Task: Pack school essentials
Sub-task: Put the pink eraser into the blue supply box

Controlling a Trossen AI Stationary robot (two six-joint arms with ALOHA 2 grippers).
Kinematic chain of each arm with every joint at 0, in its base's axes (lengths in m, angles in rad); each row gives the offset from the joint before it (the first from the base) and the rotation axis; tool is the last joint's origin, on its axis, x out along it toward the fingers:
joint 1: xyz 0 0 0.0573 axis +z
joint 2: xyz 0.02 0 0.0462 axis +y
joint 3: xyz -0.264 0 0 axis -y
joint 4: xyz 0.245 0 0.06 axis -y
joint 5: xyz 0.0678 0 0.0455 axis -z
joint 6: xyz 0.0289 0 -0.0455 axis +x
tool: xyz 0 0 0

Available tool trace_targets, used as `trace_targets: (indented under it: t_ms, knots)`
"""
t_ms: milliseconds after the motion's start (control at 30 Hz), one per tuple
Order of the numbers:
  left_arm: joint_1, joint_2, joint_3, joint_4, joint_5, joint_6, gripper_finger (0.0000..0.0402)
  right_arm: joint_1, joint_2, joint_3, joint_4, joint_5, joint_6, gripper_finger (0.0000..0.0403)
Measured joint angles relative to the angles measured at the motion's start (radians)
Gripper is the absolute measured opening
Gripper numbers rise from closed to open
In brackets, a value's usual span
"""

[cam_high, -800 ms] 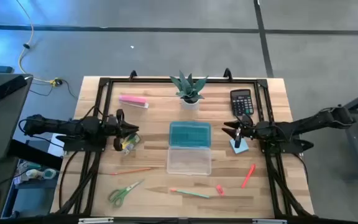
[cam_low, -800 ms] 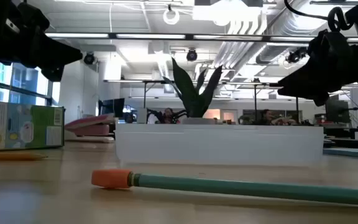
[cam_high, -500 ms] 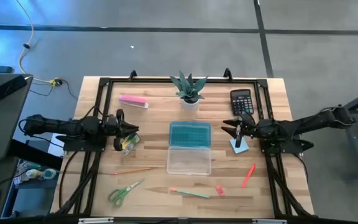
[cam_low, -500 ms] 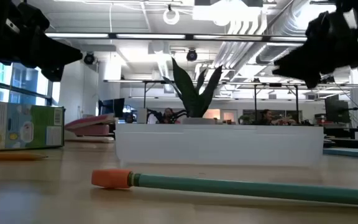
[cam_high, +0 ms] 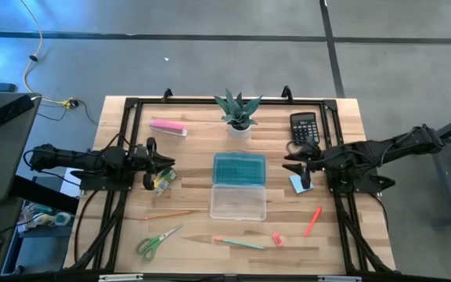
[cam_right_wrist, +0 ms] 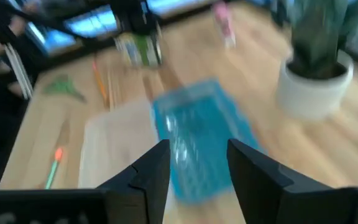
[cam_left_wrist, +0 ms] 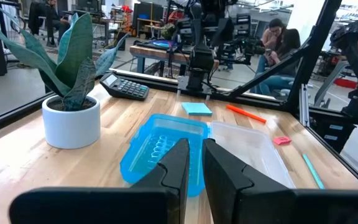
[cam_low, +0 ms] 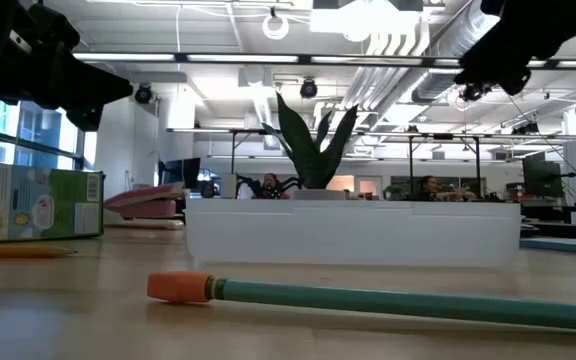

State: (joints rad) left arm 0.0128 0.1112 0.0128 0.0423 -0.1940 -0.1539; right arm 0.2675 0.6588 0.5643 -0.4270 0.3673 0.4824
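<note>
An open pencil box lies mid-table, its blue lid (cam_high: 239,169) beside its clear base (cam_high: 238,201). The light-blue sticky pad (cam_high: 298,185) lies flat just under my open right gripper (cam_high: 290,166), which hovers above it. My left gripper (cam_high: 171,164) is shut and hovers over the small yellow-green piece (cam_high: 160,182). Along the near side the orange pencil (cam_high: 165,214), green-handled scissors (cam_high: 156,241), green pencil (cam_high: 239,244), red eraser (cam_high: 276,239) and red-orange pen (cam_high: 313,221) lie flat on the wood.
A potted plant (cam_high: 238,113) stands just beyond the box. The black calculator (cam_high: 304,128) lies at the far right, the pink bar (cam_high: 167,126) at the far left. A black frame (cam_high: 131,106) borders the table. Bare wood shows between box and left gripper.
My right gripper has risen well above the sticky pad, and its wrist view is blurred by the motion. The left arm and all the objects have kept still.
</note>
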Motion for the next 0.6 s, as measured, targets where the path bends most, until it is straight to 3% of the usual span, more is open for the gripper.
trace_targets:
  t_ms: [233, 600]
  knots:
    - [0.000, 0.000, 0.000, 0.000, 0.000, 0.000, 0.0035, 0.094, 0.160, 0.166, -0.235, -0.087, 0.230, 0.0142]
    - [0.000, 0.000, 0.000, 0.009, -0.023, 0.000, 0.0035, 0.219, 0.427, 0.379, -0.514, -0.134, 0.588, 0.0142]
